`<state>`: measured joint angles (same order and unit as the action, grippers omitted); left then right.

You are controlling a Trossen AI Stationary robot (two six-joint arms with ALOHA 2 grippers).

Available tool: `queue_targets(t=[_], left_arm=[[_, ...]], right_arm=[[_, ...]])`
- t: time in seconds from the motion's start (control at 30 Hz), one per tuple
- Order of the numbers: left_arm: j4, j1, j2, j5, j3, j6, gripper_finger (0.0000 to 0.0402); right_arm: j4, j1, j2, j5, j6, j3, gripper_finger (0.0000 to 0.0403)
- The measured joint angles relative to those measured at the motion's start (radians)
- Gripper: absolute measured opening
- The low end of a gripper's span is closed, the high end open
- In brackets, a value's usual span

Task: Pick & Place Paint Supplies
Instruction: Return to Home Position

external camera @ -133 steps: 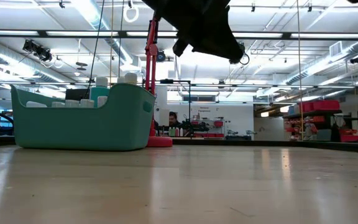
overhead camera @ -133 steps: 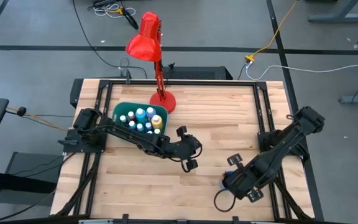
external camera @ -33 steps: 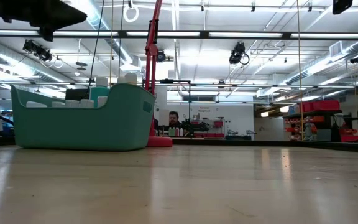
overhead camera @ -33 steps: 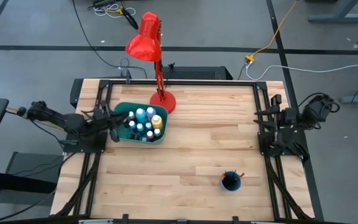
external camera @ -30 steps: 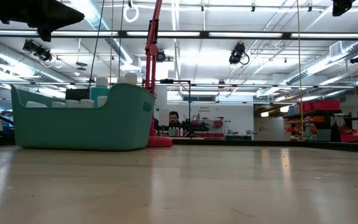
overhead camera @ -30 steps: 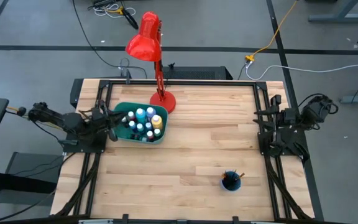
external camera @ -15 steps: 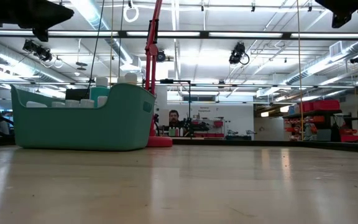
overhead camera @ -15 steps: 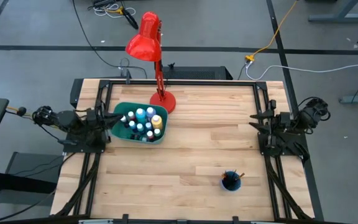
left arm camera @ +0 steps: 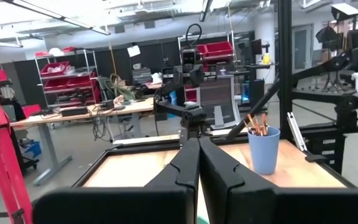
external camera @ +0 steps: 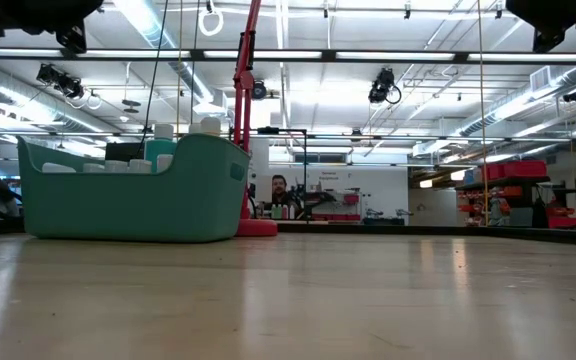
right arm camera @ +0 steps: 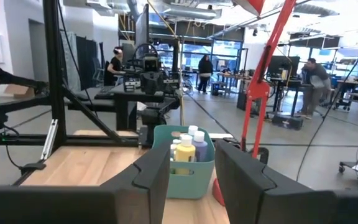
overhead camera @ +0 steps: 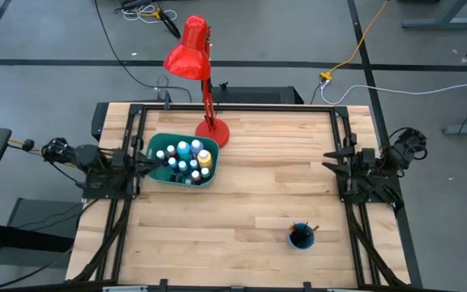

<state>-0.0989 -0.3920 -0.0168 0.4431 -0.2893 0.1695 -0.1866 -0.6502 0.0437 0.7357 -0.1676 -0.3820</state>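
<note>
In the foreground the left gripper's [left arm camera: 197,144] two dark fingers press together without a gap over the pale wooden table [left arm camera: 129,171], and beyond them a small round blue plastic cup [left arm camera: 264,152] holds thin orange-ended paintbrushes [left arm camera: 256,124], with shelves of red plastic bins [left arm camera: 216,48] in the background.

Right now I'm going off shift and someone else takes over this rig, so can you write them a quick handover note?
Left end effector: shut, empty, at the table's left edge, close to the teal bin.
Right end effector: open, empty, at the table's right edge.
Paint bottles stand in the bin. Paintbrushes stand in the blue cup on the table's right half.
Done: every supply in view is stowed.
Left: only confirming that both arms are parked.
</note>
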Motion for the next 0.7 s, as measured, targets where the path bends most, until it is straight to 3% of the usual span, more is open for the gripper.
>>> queue_targets(t=[0.13,0.3,0.5,0.7], left_arm=[[0.033,0.000,-0.014,-0.002,0.018,0.003,0.0018],[0.185,0.000,-0.005,-0.035,0.143,0.082,0.0018],[0.237,0.000,0.014,0.070,0.185,0.139,0.0018],[0.275,0.000,0.012,-0.016,0.230,0.118,0.0018]], right_arm=[[0.051,0.000,0.000,-0.021,0.001,0.058,0.0132],[0.130,0.000,0.000,-0.021,-0.030,0.117,0.0132],[0.156,0.005,0.000,-0.194,-0.040,0.127,0.0132],[0.310,0.041,0.000,-0.283,-0.082,0.242,0.0132]])
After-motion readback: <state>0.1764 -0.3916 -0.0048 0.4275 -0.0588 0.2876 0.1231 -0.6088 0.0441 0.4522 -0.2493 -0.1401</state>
